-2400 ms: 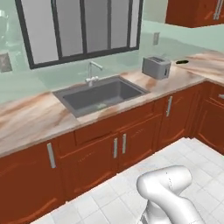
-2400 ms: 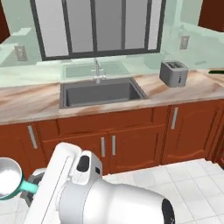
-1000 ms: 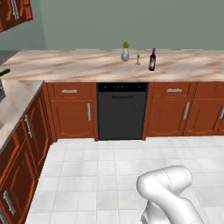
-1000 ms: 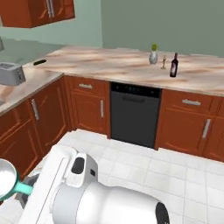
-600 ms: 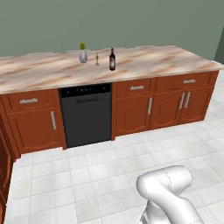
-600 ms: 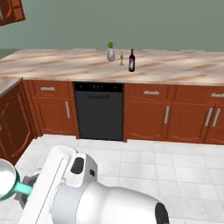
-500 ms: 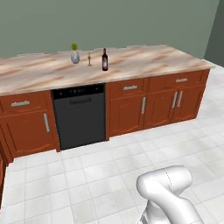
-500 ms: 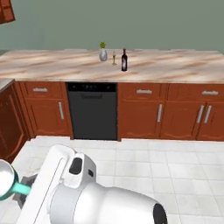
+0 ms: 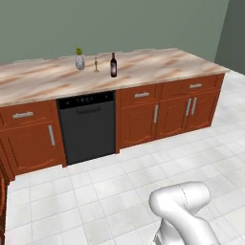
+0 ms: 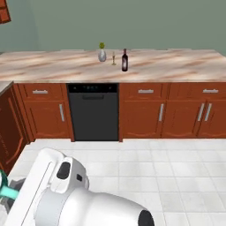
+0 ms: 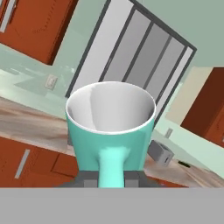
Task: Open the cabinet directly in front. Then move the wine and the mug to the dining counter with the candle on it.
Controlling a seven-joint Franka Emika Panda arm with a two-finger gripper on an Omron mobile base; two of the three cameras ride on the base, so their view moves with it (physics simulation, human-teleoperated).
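The gripper carries the mug upright, jaws pinching its handle. Empty ceramic, it is judged light, rigid, smooth and breakable, so a handle hold suits. The wine stands beside the candle near the dining counter's front edge.

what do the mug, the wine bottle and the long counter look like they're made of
The mug: glazed ceramic, by its smooth teal outside and white inside. The wine bottle: probably dark glass, with a dark red capsule and a label. The dining counter: apparently polished marble, beige with brown veins.
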